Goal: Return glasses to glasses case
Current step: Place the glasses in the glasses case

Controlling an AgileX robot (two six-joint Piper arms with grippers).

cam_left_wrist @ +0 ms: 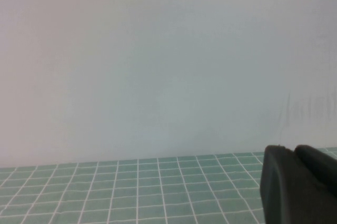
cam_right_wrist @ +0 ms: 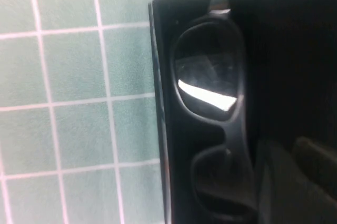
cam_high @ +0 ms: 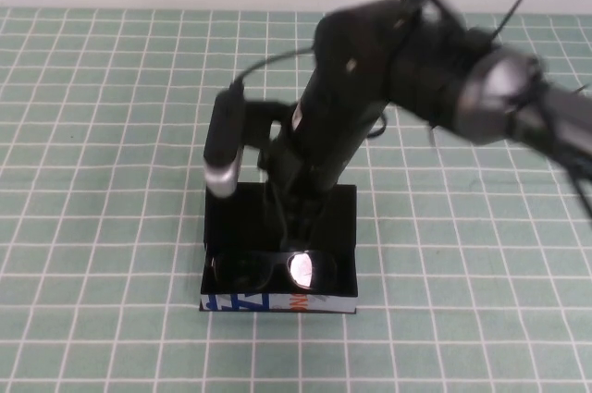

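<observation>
The right arm reached in from the robot's right side and bent steeply down over the glasses case (cam_high: 277,264), which sat on the green checked mat (cam_high: 92,227). The right gripper (cam_high: 294,217) was above the case, its tip lost against the black of the interior; whether its fingers were spread or closed, I could not tell. Just ahead of that gripper, on the side nearer the robot, the glasses (cam_high: 275,270) lay inside the case, right behind its white front edge (cam_high: 277,302) with the blue and orange marks. One lens (cam_high: 302,269) caught a bright glare.

From the right wrist, the glasses (cam_right_wrist: 216,124) showed close up, frame front along the case wall (cam_right_wrist: 160,129), one lens with a white streak of light across it. A dark part of the gripper (cam_right_wrist: 295,182) sat just beside the frame; touching or apart, I could not tell.

The arm's wrist camera (cam_high: 225,148), a dark bar with a silver end, hung beside the arm above the back of the case.

The left gripper (cam_left_wrist: 297,184) was well away from all this: only a dark piece of it showed in its own wrist view, over the mat and facing a pale wall (cam_left_wrist: 158,66). Its fingers were shut.
</observation>
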